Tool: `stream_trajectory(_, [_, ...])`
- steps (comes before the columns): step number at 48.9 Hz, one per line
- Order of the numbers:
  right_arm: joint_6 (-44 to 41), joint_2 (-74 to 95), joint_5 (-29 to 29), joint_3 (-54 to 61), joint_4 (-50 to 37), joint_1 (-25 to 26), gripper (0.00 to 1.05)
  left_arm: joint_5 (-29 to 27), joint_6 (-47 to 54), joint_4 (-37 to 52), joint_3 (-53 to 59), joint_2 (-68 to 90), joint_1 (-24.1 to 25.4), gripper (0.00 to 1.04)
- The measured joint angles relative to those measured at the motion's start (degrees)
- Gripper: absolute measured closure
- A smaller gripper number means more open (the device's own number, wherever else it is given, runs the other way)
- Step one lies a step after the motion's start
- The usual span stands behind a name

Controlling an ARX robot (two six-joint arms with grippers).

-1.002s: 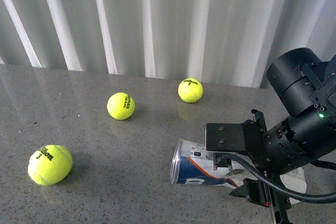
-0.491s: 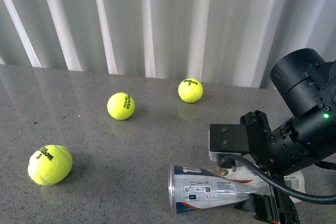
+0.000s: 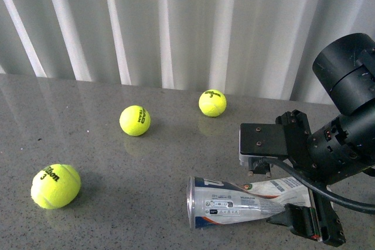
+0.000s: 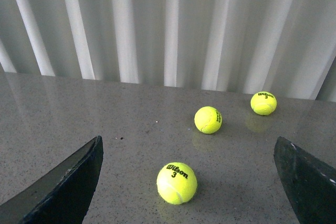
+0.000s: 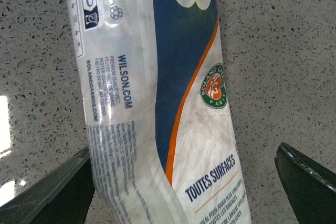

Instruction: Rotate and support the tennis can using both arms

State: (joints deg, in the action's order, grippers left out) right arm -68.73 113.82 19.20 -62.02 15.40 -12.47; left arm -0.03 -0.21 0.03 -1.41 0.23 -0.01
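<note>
The tennis can [image 3: 234, 203] lies on its side on the grey table, its open end pointing left. My right gripper [image 3: 268, 188] is open and straddles the can's right half, with one finger [image 3: 263, 141] behind it and one [image 3: 304, 223] in front. In the right wrist view the can's white, navy and orange label [image 5: 163, 93] fills the space between the spread fingers [image 5: 310, 182], and my right gripper [image 5: 184, 192] is not closed on it. My left gripper [image 4: 186, 187] is open and empty over the table, far from the can. The left arm does not show in the front view.
Three yellow tennis balls lie on the table: one near left [image 3: 55, 185], one in the middle [image 3: 135, 119], one further back [image 3: 212, 102]. The left wrist view shows them too, the nearest [image 4: 177, 183] between the fingers. A pleated white curtain [image 3: 176, 21] stands behind the table.
The can has rolled toward the table's front and turned, so white printed label now faces up instead of navy. The right gripper has shifted a little right with it.
</note>
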Motion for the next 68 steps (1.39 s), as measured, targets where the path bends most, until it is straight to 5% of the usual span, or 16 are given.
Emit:
stream_trajectory(29, [4.11,-8.79,-1.42,0.0,0.13,1.57,0.07,0.0,0.0,0.0,0.0,0.0,0.0,0.07])
stream_trajectory(44, [21.24,-23.8,-16.9,-0.79,-24.02,5.16,0.07,0.0,0.0,0.0,0.0,0.0,0.0,0.07])
stream_trajectory(57, [34.58,-48.0,-25.44,15.78,-39.93,6.51,0.07,0.0,0.0,0.0,0.0,0.0,0.0,0.07])
stream_trajectory(65, [59.12,-61.46,-23.15,28.79,-35.69,8.31,0.37,-0.02,0.0,0.0,0.0,0.0,0.0,0.07])
stream_trajectory(68, [62.36,-63.17,-22.21,31.89,-36.94,9.27,0.46,0.0,0.0,0.0,0.0,-0.07,0.0,0.07])
